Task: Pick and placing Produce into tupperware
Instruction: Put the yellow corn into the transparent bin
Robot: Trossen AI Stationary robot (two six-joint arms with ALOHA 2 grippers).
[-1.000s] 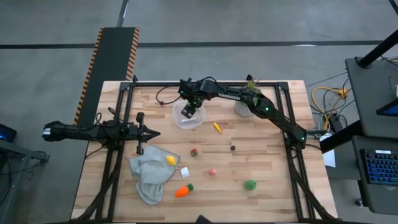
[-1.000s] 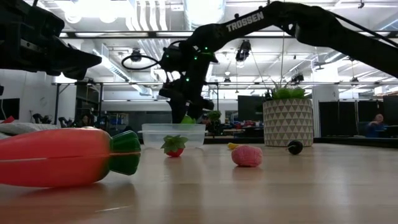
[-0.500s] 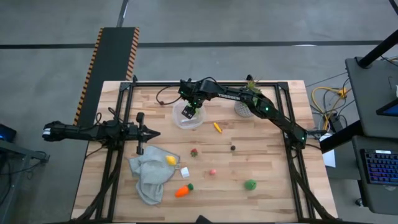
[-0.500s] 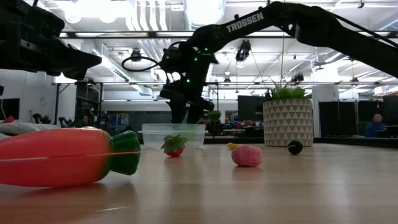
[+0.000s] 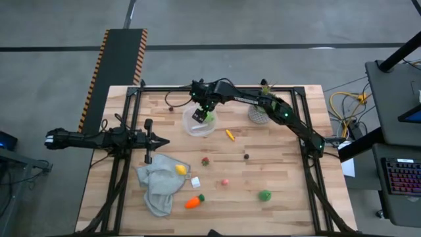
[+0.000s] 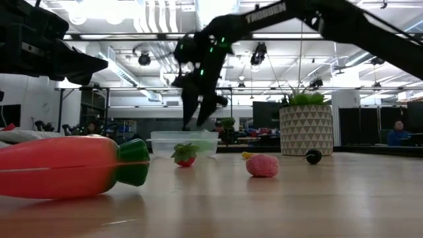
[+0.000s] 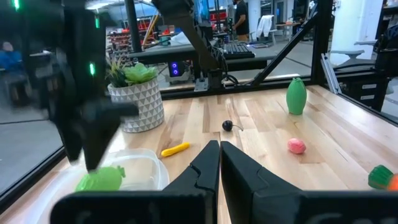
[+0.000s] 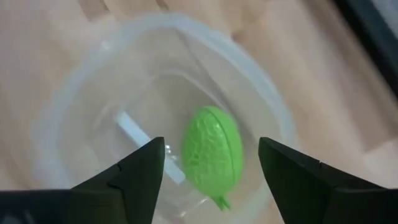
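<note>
The right gripper (image 8: 211,163) hangs over the tupperware (image 8: 74,99) with its fingers (image 8: 140,177) spread and empty; a green piece (image 8: 211,152) lies on the tub's floor directly between and below them, touching neither. That reads as a drop just finished, so the step in hand is the retreat from the tub. The green piece is egg-shaped, its long axis running roughly across the line that joins the two fingers, with a small stem tip at one narrow end. The next move would call for lifting clear of the rim and picking a new target among what lies on the surface (image 5: 283,164): the yellow piece (image 5: 229,135) is nearest, just beyond the tub; the strawberry (image 5: 205,160), dark berry (image 5: 247,157), pink piece (image 5: 225,182), lemon (image 5: 180,169), carrot (image 5: 193,201) and another green piece (image 5: 264,195) sit well apart from it. The left gripper (image 7: 219,163) waits off to the side, fingers clenched together on nothing.
</note>
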